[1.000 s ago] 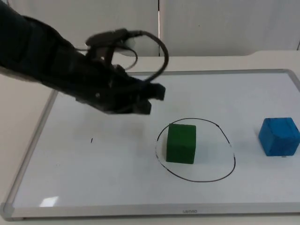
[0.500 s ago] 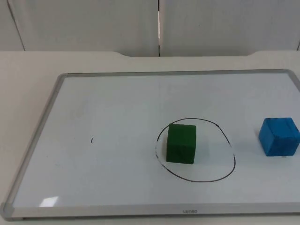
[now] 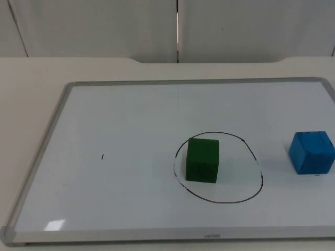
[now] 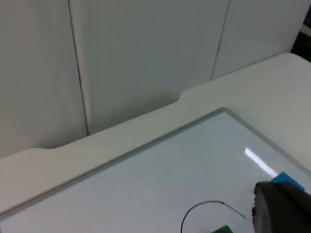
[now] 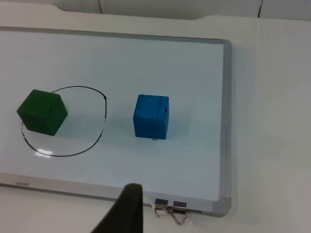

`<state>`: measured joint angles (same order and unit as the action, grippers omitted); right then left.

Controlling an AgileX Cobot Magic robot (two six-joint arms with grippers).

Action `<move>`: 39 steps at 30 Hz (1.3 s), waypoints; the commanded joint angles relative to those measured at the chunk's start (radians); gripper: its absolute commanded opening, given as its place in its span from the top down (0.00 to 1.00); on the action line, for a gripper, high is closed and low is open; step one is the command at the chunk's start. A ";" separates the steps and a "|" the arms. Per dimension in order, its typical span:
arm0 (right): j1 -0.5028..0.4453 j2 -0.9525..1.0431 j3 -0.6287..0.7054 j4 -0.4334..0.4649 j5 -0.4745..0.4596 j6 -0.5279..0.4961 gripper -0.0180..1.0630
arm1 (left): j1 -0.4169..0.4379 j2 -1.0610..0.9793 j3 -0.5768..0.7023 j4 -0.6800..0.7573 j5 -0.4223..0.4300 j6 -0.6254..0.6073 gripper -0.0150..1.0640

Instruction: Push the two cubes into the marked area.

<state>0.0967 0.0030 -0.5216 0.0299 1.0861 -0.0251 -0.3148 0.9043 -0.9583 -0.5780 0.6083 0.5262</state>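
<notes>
A green cube stands inside the black hand-drawn oval on the whiteboard, against the oval's left side. A blue cube sits right of the oval, outside it, near the board's right edge. In the right wrist view the green cube and blue cube lie ahead of my right gripper, which hangs back past the board's near edge. My left gripper is raised off the board's far-left side, with slivers of the blue cube and green cube beside it.
The whiteboard has a grey metal frame and a small pen mark on its left half. Two binder clips lie by the board's corner near my right gripper. The grey partition wall closes the table behind.
The left arm, which hung over the board's left-middle a second ago, has pulled back out of the top view. Neither cube has moved.
</notes>
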 commanded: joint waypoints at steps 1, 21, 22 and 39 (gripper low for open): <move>-0.005 -0.003 0.006 0.002 -0.008 -0.008 0.01 | 0.003 -0.045 0.005 0.056 0.045 -0.039 0.99; -0.005 -0.003 0.006 0.001 -0.010 -0.008 0.01 | 0.003 -0.488 0.220 0.212 0.208 -0.195 0.99; -0.005 -0.003 0.006 0.001 -0.010 -0.008 0.01 | 0.003 -0.511 0.220 0.253 0.225 -0.228 0.99; -0.005 -0.003 0.006 0.002 -0.008 -0.008 0.01 | 0.003 -0.815 0.326 0.423 0.362 -0.410 0.99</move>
<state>0.0967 0.0030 -0.5216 0.0316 1.0861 -0.0251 -0.3148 0.1134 -0.6470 -0.1796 0.9612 0.1478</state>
